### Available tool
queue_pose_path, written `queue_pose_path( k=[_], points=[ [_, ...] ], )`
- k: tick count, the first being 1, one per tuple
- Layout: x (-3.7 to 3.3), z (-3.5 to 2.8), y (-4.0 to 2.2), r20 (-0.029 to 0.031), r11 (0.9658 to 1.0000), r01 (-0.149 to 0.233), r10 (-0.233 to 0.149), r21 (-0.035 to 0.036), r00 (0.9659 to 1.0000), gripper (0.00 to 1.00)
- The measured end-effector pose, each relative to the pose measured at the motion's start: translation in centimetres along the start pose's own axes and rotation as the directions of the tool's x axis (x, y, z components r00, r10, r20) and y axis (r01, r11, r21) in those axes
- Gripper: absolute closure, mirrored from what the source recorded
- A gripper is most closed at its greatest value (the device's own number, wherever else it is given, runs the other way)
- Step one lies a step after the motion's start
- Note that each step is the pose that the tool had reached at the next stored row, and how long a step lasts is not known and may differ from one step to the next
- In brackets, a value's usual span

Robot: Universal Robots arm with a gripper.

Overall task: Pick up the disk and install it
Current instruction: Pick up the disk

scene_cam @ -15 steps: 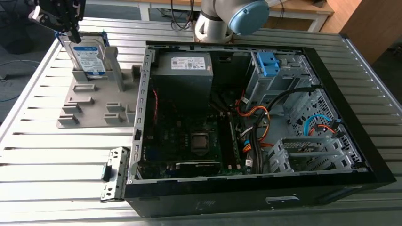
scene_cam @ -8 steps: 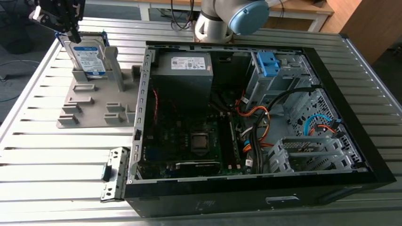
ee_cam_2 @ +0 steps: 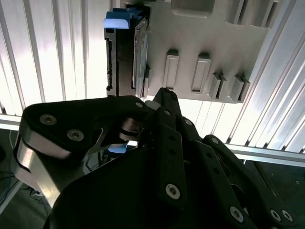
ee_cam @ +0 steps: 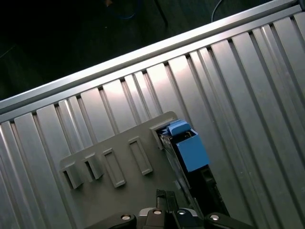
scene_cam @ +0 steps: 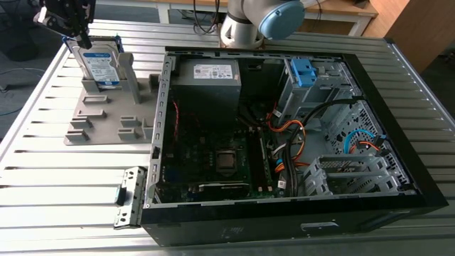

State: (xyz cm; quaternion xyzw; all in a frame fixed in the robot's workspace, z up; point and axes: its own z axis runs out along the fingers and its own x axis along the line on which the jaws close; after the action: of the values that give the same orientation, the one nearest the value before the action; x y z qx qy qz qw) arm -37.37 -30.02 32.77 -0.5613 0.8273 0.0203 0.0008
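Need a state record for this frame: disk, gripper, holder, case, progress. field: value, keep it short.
disk: standing upright in the grey holder, on the exterior view's left, outside the case
gripper: at the disk's top edge; shut, not gripping it
grey holder: on the slatted metal table, beside the case
case: lying open, with the power supply and a blue bracket inside
progress: disk not yet lifted or installed
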Motion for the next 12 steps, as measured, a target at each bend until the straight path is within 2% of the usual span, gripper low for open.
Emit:
queue_pose_path(
  k=[7,12],
  points=[
    [0.0,0.0,0.0,-0.0012,0.9993,0.037,-0.037,-0.001,0.9993,0.89],
    [0.0,0.0,0.0,-0.0026,0.9974,0.072,-0.072,-0.0017,0.9974,0.89]
  ],
)
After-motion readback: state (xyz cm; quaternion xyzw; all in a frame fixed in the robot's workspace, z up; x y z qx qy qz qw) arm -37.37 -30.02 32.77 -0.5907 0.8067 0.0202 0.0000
